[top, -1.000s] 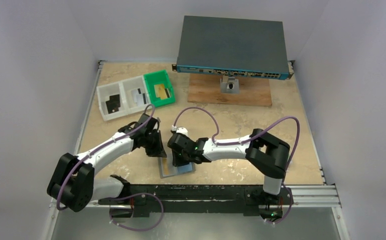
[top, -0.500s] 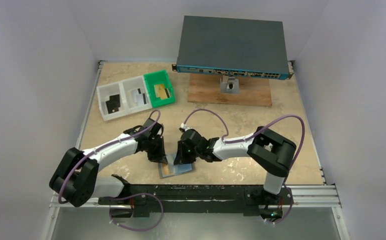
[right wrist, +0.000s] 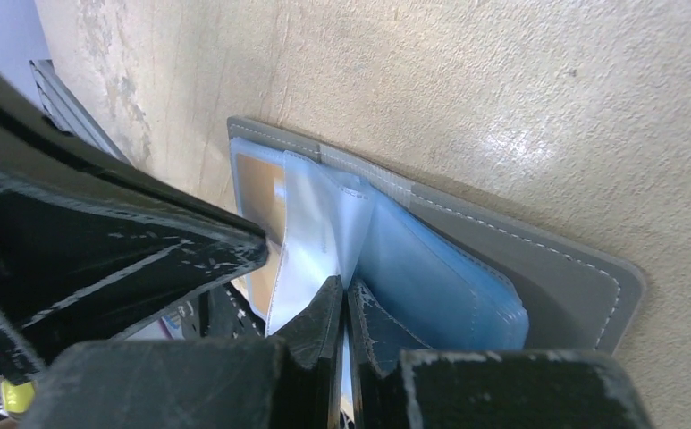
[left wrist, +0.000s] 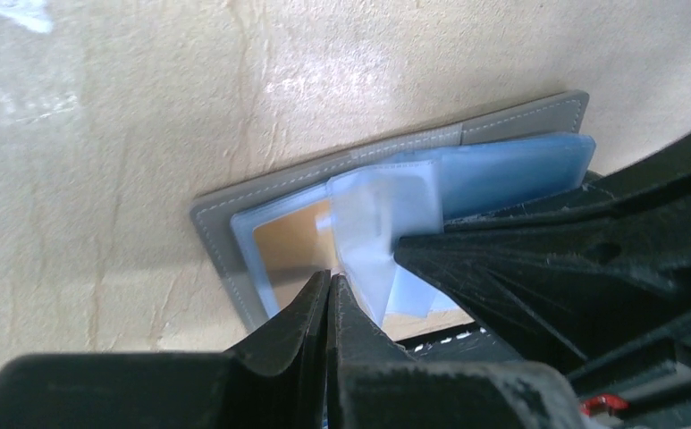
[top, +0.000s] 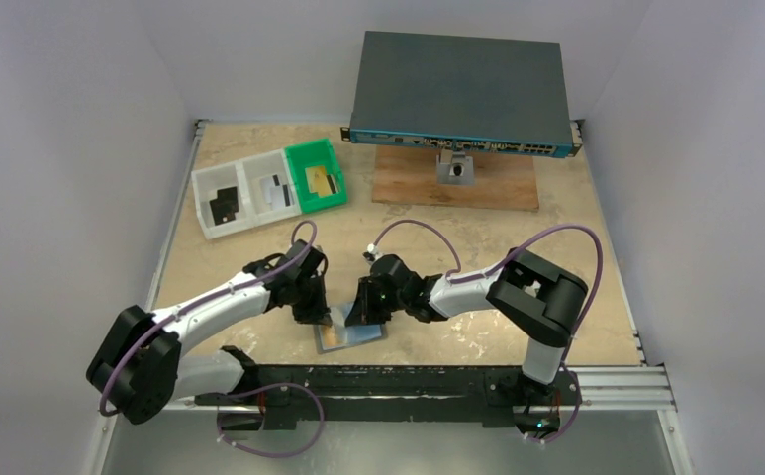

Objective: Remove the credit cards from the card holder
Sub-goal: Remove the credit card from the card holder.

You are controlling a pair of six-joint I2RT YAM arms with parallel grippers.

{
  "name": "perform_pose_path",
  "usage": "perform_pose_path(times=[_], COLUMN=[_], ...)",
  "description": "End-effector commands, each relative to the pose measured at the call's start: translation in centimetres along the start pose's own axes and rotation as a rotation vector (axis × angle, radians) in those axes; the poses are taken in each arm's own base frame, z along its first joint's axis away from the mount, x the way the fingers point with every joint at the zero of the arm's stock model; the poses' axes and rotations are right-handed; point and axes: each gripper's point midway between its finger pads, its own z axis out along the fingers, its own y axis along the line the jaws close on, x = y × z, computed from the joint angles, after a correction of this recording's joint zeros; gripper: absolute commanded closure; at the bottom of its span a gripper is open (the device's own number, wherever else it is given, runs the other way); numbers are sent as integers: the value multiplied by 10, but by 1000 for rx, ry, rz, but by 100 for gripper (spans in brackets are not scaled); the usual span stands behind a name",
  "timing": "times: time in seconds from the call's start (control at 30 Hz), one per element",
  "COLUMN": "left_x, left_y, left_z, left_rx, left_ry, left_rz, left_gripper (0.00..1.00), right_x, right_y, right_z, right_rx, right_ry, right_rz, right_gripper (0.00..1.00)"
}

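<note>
With the card holder (left wrist: 217,217) open, the right gripper (right wrist: 345,290) has its jaws pinched on a pocket leaf (right wrist: 316,214); the left gripper (left wrist: 328,284), jaws together, must part them for the gold card (left wrist: 292,250).

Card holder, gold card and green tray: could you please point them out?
card holder (left wrist: 525,114), left wrist view, stitched edge
gold card (left wrist: 292,246), left wrist view, its face
green tray (top: 310,148), top external view, far rim

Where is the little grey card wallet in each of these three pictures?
Top external: the card holder lies low in the picture, just left of centre.
Left wrist: the card holder crosses the middle, slanting up to the right, open.
Right wrist: the card holder runs from centre to right, open.
Shared landmark: the gold card in its pocket.
</note>
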Motion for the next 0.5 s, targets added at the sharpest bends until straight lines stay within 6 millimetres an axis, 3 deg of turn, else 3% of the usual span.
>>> perform_pose_path(times=[0.0,0.27,0.47], left_x=[-1,17,17], left_y=[10,5,-9], left_z=[-12,5,14], left_rx=[-32,-7,27], left_ry=[-65,16,22], left_rz=[-48,-50,-49], left_gripper=[100,100,100], right_x=[24,23,20], right_y=[-37,-36,-34], right_z=[3,3,2], right_rx=[107,106,108], right_ry=[73,73,69], right_rz=[26,28,19], right_gripper=[98,98,98])
